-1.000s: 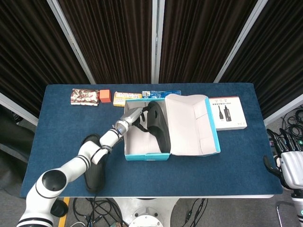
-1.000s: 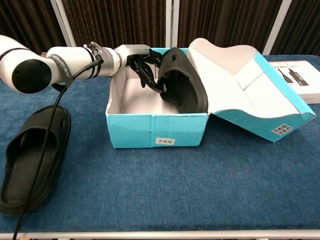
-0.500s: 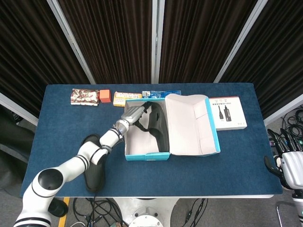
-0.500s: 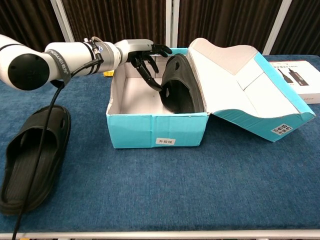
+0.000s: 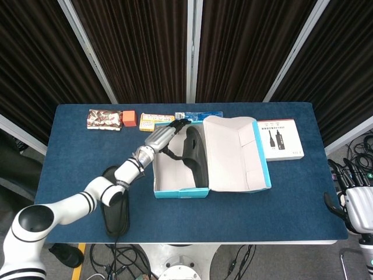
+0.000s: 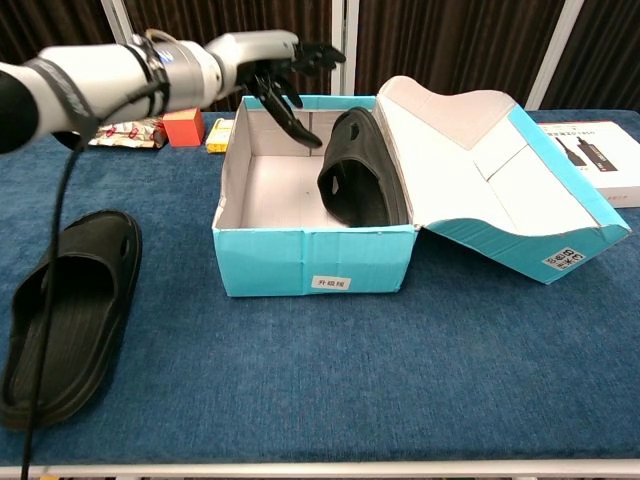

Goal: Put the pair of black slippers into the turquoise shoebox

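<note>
Chest view: one slipper (image 6: 362, 180) leans on edge inside the turquoise shoebox (image 6: 315, 262) against its 3 o'clock wall. Second slipper (image 6: 68, 310) lies on the table (image 6: 330, 390) at 9 o'clock of the box, so roughly half done. Left hand (image 6: 285, 68) hovers above the box, fingers spread, holding nothing. Only the head view shows the right hand (image 5: 356, 207), parked off the table's 4 o'clock edge; its grip cannot be told.

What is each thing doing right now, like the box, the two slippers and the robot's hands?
Turquoise cardboard shoebox: open, lid flipped back to its right.
Black rubber slipper in the box: on its side, leaning against the right wall.
Black rubber slipper on the table: flat, sole down, left of the box.
Left hand: above the box's back left corner, fingers spread, holding nothing.
Right hand: at the table's far right edge, idle; fingers unclear.
</note>
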`<state>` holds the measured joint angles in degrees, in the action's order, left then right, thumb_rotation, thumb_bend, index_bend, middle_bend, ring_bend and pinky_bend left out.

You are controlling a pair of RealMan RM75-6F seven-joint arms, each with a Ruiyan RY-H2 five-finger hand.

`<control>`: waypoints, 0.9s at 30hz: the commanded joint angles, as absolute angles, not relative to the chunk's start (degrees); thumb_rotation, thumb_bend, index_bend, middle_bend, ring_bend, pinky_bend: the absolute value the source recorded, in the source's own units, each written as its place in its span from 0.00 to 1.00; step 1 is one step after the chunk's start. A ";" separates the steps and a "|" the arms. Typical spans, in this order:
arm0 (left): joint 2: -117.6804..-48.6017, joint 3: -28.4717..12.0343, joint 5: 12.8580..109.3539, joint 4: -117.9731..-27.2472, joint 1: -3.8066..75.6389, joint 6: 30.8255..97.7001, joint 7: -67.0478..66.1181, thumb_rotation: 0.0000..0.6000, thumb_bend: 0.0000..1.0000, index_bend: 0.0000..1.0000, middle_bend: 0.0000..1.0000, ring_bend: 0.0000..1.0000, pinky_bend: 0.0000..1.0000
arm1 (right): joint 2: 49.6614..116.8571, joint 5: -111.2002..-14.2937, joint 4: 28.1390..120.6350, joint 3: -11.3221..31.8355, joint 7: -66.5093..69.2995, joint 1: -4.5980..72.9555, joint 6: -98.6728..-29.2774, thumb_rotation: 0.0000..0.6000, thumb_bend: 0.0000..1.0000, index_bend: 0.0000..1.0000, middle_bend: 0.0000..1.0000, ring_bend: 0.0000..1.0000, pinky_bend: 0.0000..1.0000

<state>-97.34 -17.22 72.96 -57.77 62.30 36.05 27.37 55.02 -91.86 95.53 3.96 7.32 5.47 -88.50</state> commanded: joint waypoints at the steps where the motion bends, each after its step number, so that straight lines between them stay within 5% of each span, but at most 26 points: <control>1: -89.65 -17.79 72.74 -67.43 58.19 41.38 23.99 1.00 0.00 0.02 0.00 0.00 0.22 | 55.19 -92.03 95.25 3.99 7.68 5.60 -88.48 1.00 0.33 0.00 0.16 0.02 0.12; 8: -77.36 -15.45 71.50 -80.19 50.84 46.89 17.41 1.00 0.00 0.03 0.00 0.03 0.23 | 55.62 -92.33 94.06 4.08 9.01 5.86 -88.56 1.00 0.33 0.00 0.16 0.02 0.12; 14: -66.75 -10.98 67.19 -89.83 45.22 46.97 9.58 1.00 0.00 0.05 0.01 0.35 0.37 | 56.18 -92.60 92.92 4.16 10.06 6.35 -88.28 1.00 0.33 0.00 0.16 0.02 0.12; 27: -62.68 -1.04 63.55 -96.48 37.51 46.60 0.32 1.00 0.00 0.06 0.03 0.51 0.56 | 56.75 -92.64 92.31 3.90 10.10 7.57 -86.32 1.00 0.33 0.00 0.16 0.02 0.14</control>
<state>-62.64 -1.96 64.38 -96.05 37.84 47.68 1.70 56.70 -92.63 92.29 3.91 10.15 7.51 -86.38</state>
